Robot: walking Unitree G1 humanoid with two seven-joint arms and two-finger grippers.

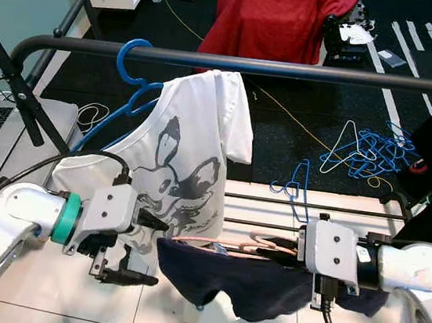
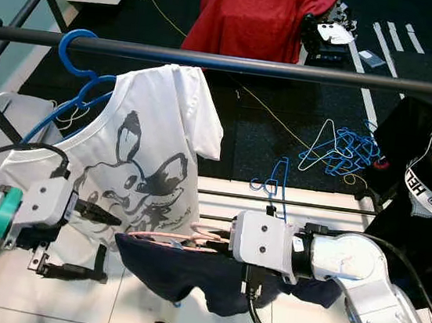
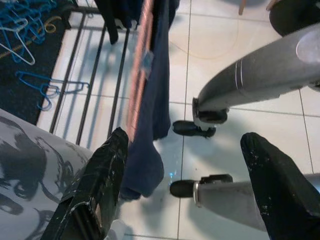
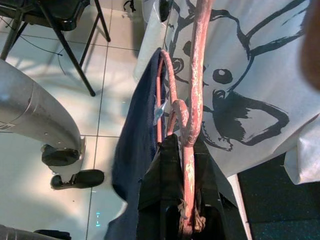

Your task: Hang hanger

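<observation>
- The left arm reaches in from the near left, low, with its wrist pointing to the right. The left gripper (image 1: 141, 248) is wide open and holds nothing; its fingers (image 3: 95, 195) are just beside the white shirt (image 1: 181, 157).
- The white shirt, with a cartoon print, hangs on a blue hanger (image 1: 131, 80) from the black rail (image 1: 290, 70) that crosses the far side of the scene.
- In the middle, a pink hanger (image 4: 192, 100) lies almost level and carries a dark blue garment (image 1: 241, 279), below the rail and not on it.
- The right arm comes in from the near right, pointing left. The right gripper (image 4: 182, 200) is closed tightly on the pink hanger.
- On the far right floor there is a pile of blue hangers (image 1: 371, 149), and a low drying rack (image 1: 336, 210) stands behind the right arm.
</observation>
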